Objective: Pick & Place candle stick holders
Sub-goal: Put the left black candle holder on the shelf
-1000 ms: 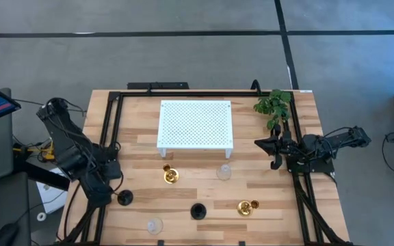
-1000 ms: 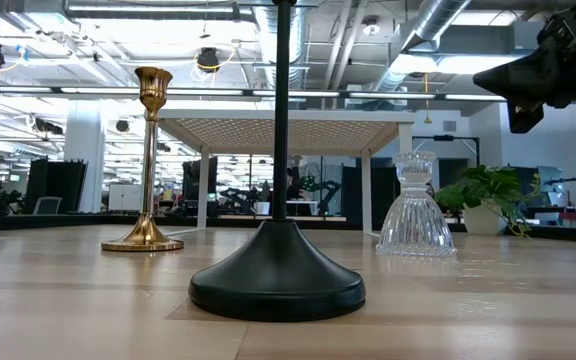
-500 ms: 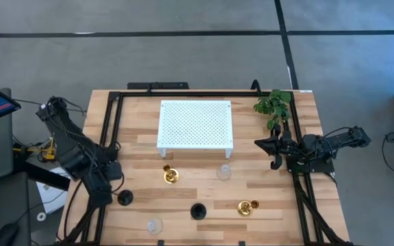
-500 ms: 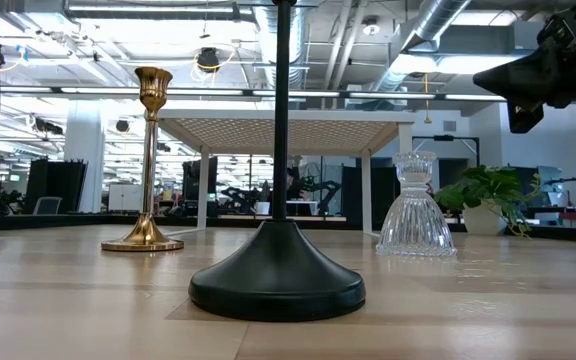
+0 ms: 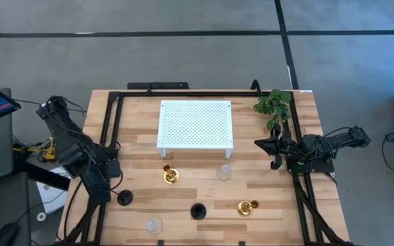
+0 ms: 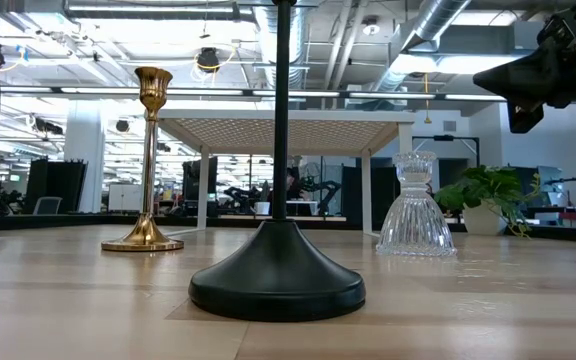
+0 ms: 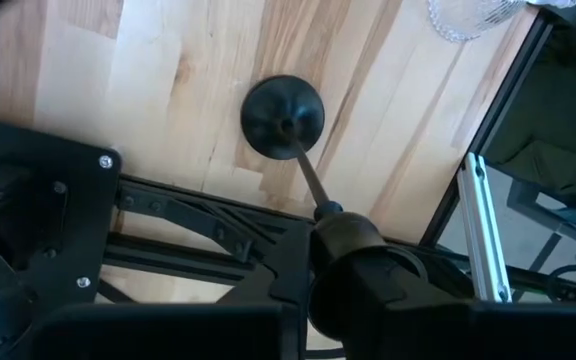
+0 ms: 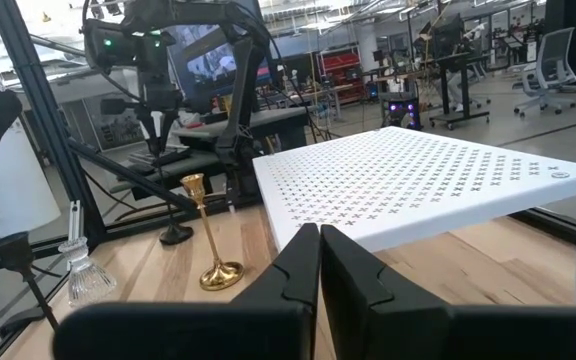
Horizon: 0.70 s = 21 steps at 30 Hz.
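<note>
At the lower left of the high view, the left gripper (image 5: 115, 195) was at the cup at the top of a black candle holder (image 5: 124, 198) standing near the table's (image 5: 265, 205) left edge. On the right edge, the right gripper (image 5: 273, 147) waited with fingers pressed together, holding nothing. A gold holder (image 5: 170, 175), a glass holder (image 5: 224, 172), another black one (image 5: 198, 211), a second gold one (image 5: 245, 207) and a second glass one (image 5: 154, 225) stood below the white platform (image 5: 195, 123).
</note>
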Tool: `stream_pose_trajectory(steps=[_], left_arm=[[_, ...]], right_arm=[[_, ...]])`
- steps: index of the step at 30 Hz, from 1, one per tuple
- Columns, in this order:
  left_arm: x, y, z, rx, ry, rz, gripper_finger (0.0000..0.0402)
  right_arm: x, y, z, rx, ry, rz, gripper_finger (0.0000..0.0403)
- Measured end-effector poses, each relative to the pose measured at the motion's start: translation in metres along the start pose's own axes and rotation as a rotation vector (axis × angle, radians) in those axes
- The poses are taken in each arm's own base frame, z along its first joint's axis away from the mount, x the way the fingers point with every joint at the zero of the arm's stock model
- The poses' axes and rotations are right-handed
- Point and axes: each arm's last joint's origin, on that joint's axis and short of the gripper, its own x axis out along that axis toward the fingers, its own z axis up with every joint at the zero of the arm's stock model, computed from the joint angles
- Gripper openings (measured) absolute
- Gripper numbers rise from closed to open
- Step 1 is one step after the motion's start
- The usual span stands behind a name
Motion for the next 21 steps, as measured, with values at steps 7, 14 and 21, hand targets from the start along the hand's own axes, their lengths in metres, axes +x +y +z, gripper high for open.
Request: stream_pose_trajectory(steps=[7,14,21], left_arm=[[-0.022,0.001,-0.002,-0.052,0.017,-0.006,0.0021],[-0.049,0.000,0.007,-0.103,-0.015,0.006,0.0021],[-0.082,-0.019,0.033,-0.024,-0.144,-0.056,0.0021]], right_arm=[[0.000,0.000,0.000,0.000,0.000,0.000,0.0005],[0.000,0.000,0.000,0.000,0.001,0.000,0.0005],[0.000,0.000,0.000,0.000,0.000,-0.001,0.0005]])
